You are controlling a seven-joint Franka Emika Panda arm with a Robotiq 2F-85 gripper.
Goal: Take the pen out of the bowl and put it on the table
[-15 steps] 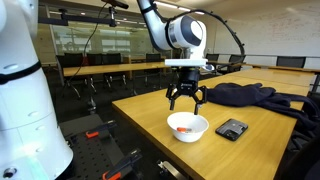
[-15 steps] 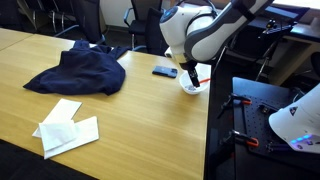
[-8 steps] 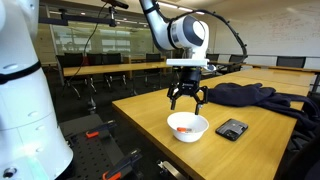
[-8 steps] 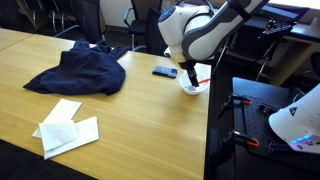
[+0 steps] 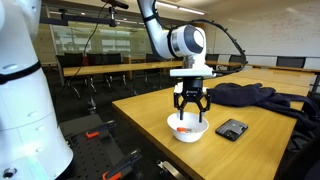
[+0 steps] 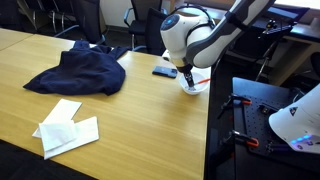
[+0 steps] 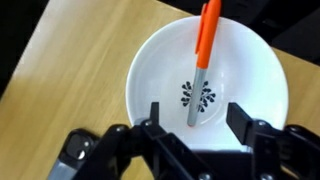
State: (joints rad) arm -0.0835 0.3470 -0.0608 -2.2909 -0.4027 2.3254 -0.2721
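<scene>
Wide open and holding nothing, the tool (image 7: 197, 118) is hanging over the thin orange-red pen (image 7: 206, 40), and in the wrist view its two fingers are framing the pen's grey tip with gaps on both sides. That pen is lying inside the round shallow white bowl (image 7: 250, 75), its orange end leaning up toward the bowl's rim. Compared with a second ago, the tool is sitting lower, just above the bowl, so the approach is looking nearly finished and closing on the pen seems next. Beside the bowl, a dark flat rectangular device (image 5: 231, 128) is resting on the smooth light tan wooden tabletop (image 5: 140, 108); beyond the bowl, a crumpled dark blue cloth (image 5: 245, 94) is lying.
</scene>
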